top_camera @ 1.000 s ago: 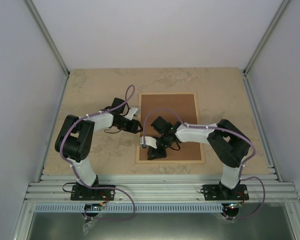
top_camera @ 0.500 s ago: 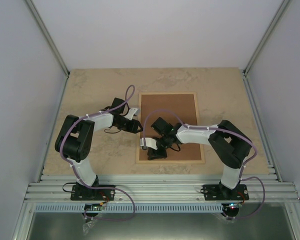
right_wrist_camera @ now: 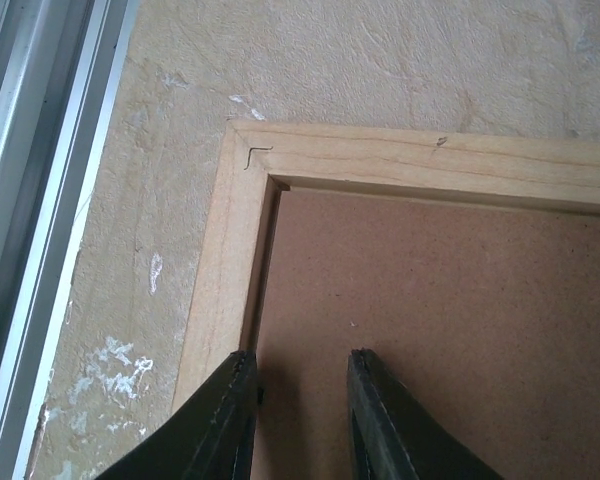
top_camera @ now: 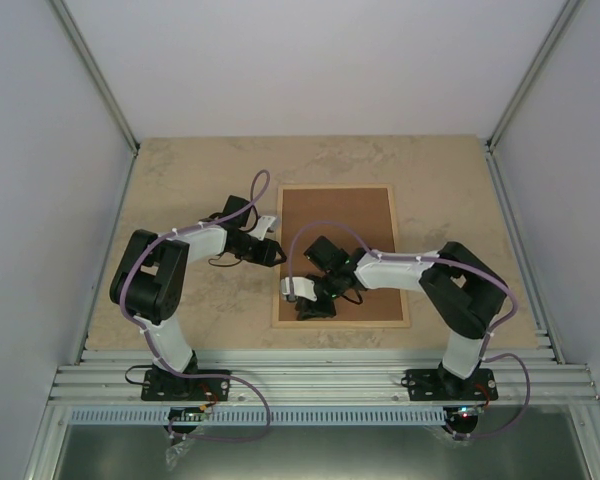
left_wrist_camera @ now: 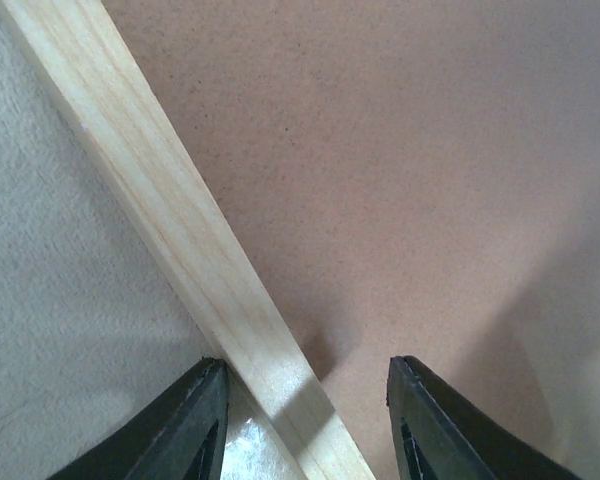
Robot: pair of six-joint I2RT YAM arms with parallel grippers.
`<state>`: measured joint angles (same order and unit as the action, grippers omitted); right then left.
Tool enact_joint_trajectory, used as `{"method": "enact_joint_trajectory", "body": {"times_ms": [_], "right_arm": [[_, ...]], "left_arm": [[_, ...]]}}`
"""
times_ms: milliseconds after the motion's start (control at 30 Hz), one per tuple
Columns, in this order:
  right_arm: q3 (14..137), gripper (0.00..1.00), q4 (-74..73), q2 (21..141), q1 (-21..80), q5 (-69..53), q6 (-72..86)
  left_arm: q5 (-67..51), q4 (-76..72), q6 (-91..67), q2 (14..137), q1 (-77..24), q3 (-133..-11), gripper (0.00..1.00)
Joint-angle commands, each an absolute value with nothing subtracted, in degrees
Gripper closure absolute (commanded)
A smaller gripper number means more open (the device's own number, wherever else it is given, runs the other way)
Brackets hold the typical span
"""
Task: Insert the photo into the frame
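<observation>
The large rectangular frame of thin light wooden slats [top_camera: 380,323] lay flat on the mottled beige table [top_camera: 180,170], towards its near middle. A flat brown fibreboard backing panel [top_camera: 340,210] filled the whole opening. The photo could not be seen in any view. With the backing sitting level inside the slats, the print was probably already underneath it, but nothing showed that for certain.

The left hand [left_wrist_camera: 305,365] was low at the frame's left side. Its dark fingers [left_wrist_camera: 202,420] were spread wide, one over bare table and the other over the fibreboard, with the pale slat passing between them. It grasped nothing.

The right hand [right_wrist_camera: 300,358] hovered near the frame's near-left corner, above the seam where the panel met the near slat. Its fingers [right_wrist_camera: 230,410] stood a narrow gap apart with nothing between them.

By that reading, the loading looked done. What seemed left was to press the backing home along its edges or fix it in place, then turn the frame face up. Whether the panel was fully seated all round was too fine to tell.
</observation>
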<state>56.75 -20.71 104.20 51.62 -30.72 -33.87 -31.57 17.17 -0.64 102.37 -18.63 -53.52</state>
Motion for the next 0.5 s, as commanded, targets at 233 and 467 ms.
{"method": "enact_joint_trajectory", "body": {"times_ms": [233, 467], "right_arm": [[51.5, 0.72, -21.7, 105.2, 53.5, -18.2, -34.3], [48.0, 0.71, -18.9, 105.1, 56.3, -13.3, -34.8]], "left_arm": [[-25.3, 22.6, -0.2, 106.9, -18.8, -51.3, 0.53], [-24.9, 22.7, -0.1, 106.4, -18.9, -51.2, 0.53]]}}
